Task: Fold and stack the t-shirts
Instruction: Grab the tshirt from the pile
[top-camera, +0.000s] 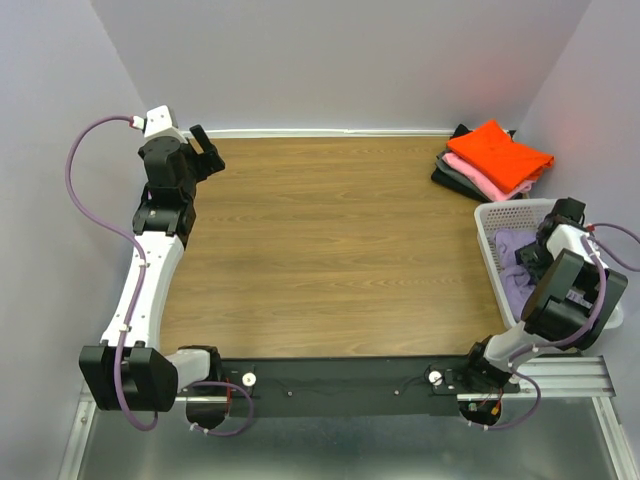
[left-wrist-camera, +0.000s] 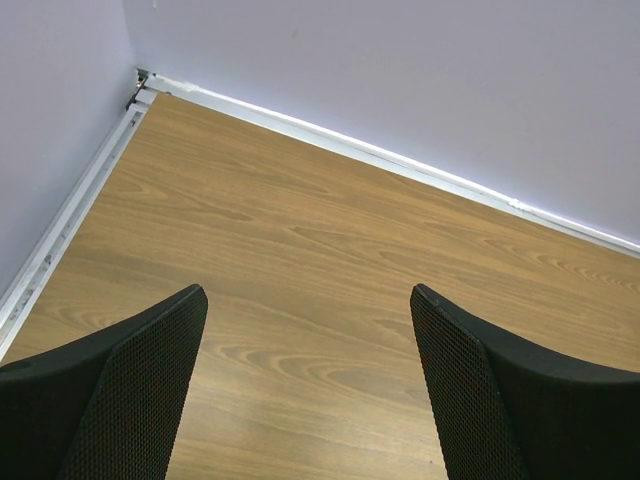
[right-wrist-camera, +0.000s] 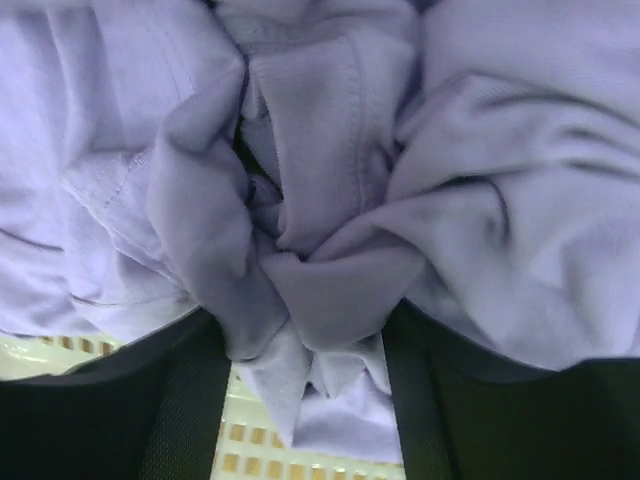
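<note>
The lavender t-shirt (top-camera: 510, 243) lies crumpled in the white mesh basket (top-camera: 489, 214) at the right edge. My right gripper (top-camera: 527, 262) is down in the basket, and in the right wrist view it (right-wrist-camera: 305, 335) is closing on a bunched fold of the lavender t-shirt (right-wrist-camera: 480, 150). A folded stack sits at the back right: the orange-red shirt (top-camera: 498, 150) on top, the pink one (top-camera: 482, 181) under it and the dark grey one (top-camera: 453, 177) at the bottom. My left gripper (top-camera: 208, 150) is open and empty at the back left, over bare wood (left-wrist-camera: 308, 295).
The wooden table (top-camera: 330, 240) is walled at the back and on both sides. The basket's mesh floor (right-wrist-camera: 260, 445) shows below the cloth. The back wall's white strip (left-wrist-camera: 380, 155) runs close ahead of my left gripper.
</note>
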